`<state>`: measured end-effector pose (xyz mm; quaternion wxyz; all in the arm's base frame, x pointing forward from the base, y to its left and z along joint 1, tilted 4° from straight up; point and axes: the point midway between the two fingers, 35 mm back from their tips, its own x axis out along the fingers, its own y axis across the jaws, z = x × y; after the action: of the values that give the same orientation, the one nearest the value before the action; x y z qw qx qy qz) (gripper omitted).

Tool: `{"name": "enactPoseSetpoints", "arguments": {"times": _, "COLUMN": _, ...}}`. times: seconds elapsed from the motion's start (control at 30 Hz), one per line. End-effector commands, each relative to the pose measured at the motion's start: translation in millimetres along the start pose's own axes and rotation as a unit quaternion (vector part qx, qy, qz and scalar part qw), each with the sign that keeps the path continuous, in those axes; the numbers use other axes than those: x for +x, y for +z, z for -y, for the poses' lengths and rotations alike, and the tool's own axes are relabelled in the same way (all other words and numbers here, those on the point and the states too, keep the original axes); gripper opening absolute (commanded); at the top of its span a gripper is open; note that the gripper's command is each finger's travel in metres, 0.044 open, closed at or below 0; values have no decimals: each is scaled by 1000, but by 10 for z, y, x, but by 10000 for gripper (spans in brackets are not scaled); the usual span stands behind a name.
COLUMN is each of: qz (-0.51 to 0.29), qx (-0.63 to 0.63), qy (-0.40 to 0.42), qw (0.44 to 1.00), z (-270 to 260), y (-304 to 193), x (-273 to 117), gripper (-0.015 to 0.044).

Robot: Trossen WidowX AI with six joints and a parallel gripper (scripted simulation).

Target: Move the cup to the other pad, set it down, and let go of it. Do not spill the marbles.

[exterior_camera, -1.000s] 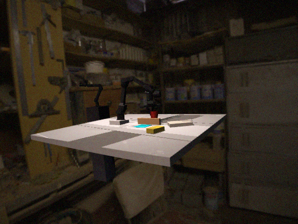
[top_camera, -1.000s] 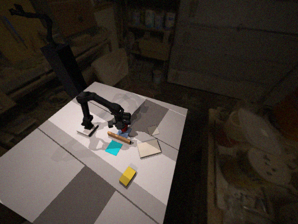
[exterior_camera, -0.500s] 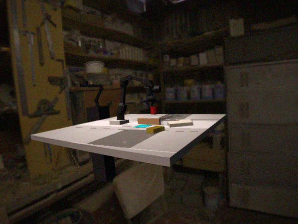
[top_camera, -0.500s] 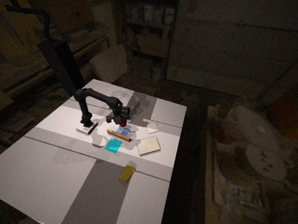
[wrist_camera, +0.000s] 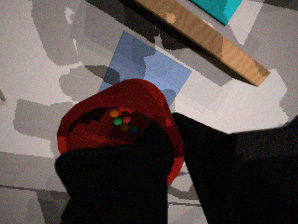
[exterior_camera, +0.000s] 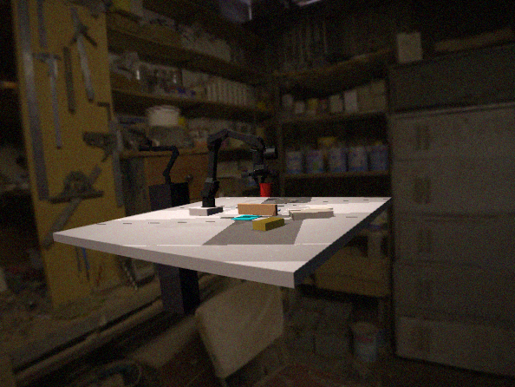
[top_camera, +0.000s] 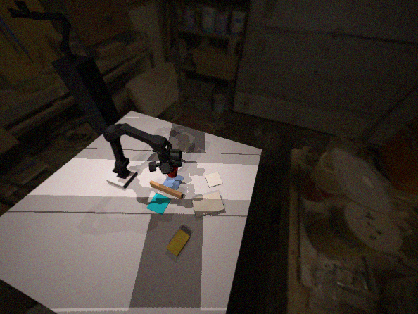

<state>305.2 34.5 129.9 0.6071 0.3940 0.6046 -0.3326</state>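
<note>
Red plastic cup (wrist_camera: 120, 127), open-topped, holding loose coloured marbles (wrist_camera: 121, 120); rigid, light, spill-prone.
Dark fingers clamped on its rim wall above blue square pad (wrist_camera: 150, 67); keep upright.

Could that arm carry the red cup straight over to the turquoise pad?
Probably not straight: the gripper holds the red cup above the blue pad, and the long wooden block lies before the turquoise pad; lifting over should work.

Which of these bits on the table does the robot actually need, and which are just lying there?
Needed:
red cup
marbles inside it
blue pad
teal pad
claw, shut on the cup

Lying about:
wooden bar
yellow block
beige slab
small white tile
</note>
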Motion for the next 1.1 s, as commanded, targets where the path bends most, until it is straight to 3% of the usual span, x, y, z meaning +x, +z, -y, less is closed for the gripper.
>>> {"name": "enactPoseSetpoints", "arguments": {"times": 0.0, "qz": 0, "qx": 0, "qy": 0, "qw": 1000, "z": -1, "y": 0, "x": 1, "gripper": 0}}
{"name": "enactPoseSetpoints", "arguments": {"times": 1.07, "qz": 1, "qx": -1, "qy": -1, "qw": 1000, "z": 347, "y": 464, "x": -17, "gripper": 0}}
